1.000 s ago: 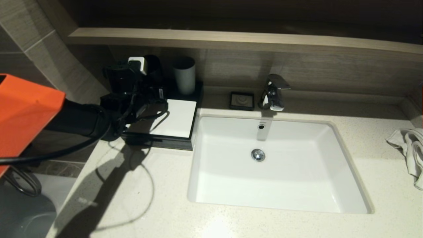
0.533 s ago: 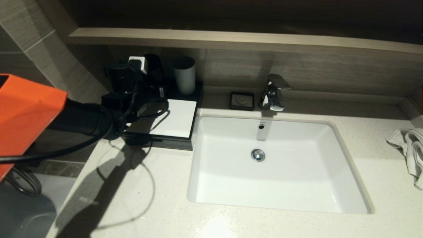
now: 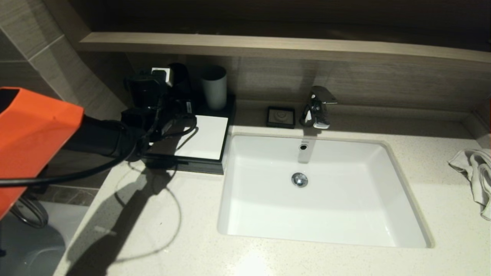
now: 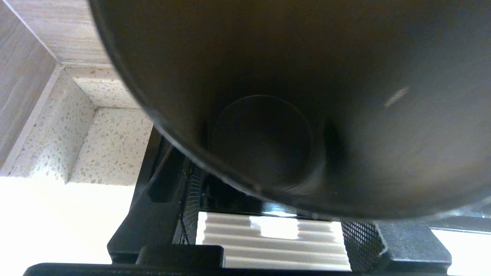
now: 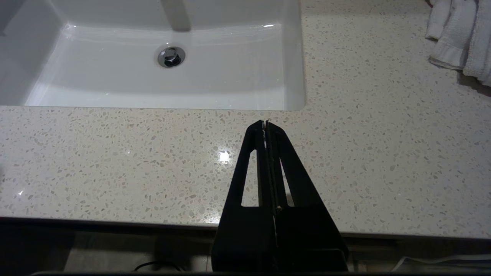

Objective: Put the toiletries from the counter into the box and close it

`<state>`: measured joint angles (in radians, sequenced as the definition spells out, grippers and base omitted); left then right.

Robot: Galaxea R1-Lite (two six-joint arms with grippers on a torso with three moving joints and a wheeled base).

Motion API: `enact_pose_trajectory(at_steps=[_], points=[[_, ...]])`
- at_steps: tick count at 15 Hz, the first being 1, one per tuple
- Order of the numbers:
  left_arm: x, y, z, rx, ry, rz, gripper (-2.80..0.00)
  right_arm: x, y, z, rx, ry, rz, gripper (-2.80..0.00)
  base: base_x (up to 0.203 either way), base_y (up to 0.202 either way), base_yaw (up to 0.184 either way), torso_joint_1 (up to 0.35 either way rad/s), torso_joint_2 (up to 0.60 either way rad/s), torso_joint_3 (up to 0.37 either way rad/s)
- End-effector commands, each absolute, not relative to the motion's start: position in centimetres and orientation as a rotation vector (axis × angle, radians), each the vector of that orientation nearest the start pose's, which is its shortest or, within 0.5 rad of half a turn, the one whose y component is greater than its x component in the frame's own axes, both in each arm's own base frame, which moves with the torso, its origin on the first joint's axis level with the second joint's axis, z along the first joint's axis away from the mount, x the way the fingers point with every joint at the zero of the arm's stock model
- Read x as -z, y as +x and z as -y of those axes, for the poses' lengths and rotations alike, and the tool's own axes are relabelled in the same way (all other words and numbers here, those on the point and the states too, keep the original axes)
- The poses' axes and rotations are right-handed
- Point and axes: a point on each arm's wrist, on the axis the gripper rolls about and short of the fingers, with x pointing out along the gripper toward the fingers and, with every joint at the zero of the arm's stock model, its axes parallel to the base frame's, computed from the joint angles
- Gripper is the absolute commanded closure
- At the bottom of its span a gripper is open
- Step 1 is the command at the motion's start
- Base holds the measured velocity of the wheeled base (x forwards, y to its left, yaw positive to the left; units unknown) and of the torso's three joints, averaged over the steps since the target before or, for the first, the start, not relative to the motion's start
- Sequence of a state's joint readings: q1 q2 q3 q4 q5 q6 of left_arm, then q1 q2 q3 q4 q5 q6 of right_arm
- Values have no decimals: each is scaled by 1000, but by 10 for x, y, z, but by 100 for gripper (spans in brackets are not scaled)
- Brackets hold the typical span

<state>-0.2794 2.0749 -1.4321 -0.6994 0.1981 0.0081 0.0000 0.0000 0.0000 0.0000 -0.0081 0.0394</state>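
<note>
The black box (image 3: 203,132) with the white top panel stands at the counter's (image 3: 153,230) back left, its front drawer pushed in. No toiletries show in any view. My left gripper (image 3: 168,90) reaches over the box's back left part and is shut on the black cup (image 3: 179,74). In the left wrist view the cup's (image 4: 287,76) open mouth fills most of the picture, with a mesh-padded finger (image 4: 360,237) on each side and the box's ribbed white panel (image 4: 268,245) below. My right gripper (image 5: 265,123) hangs shut and empty over the counter's (image 5: 115,161) front edge.
A grey cup (image 3: 214,87) stands on the box's back right corner. A small black soap dish (image 3: 281,116) and a chrome tap (image 3: 317,107) sit behind the white sink (image 3: 322,234). A crumpled white towel (image 3: 475,172) lies at the far right.
The left arm has shifted slightly to the right at the black cup. The cup, the box and the right gripper look unchanged.
</note>
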Motion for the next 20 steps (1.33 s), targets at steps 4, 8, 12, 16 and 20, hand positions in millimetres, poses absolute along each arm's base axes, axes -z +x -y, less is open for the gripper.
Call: enact_pose_trajectory(at_steps=[4, 8, 12, 16, 20], points=[[-221, 422, 116, 80, -7, 59, 0, -75, -23, 0, 8, 40, 0, 0, 0, 0, 0, 0, 0, 0], [-221, 424, 117, 78, -8, 63, 0, -75, -23, 0, 8, 40, 0, 0, 0, 0, 0, 0, 0, 0], [-220, 424, 117, 79, -7, 62, 0, -75, -23, 0, 8, 40, 0, 0, 0, 0, 0, 0, 0, 0], [-221, 424, 117, 77, -8, 64, -280, -75, -23, 0, 8, 40, 0, 0, 0, 0, 0, 0, 0, 0], [-222, 424, 117, 78, -10, 73, -280, -75, -23, 0, 8, 40, 0, 0, 0, 0, 0, 0, 0, 0]])
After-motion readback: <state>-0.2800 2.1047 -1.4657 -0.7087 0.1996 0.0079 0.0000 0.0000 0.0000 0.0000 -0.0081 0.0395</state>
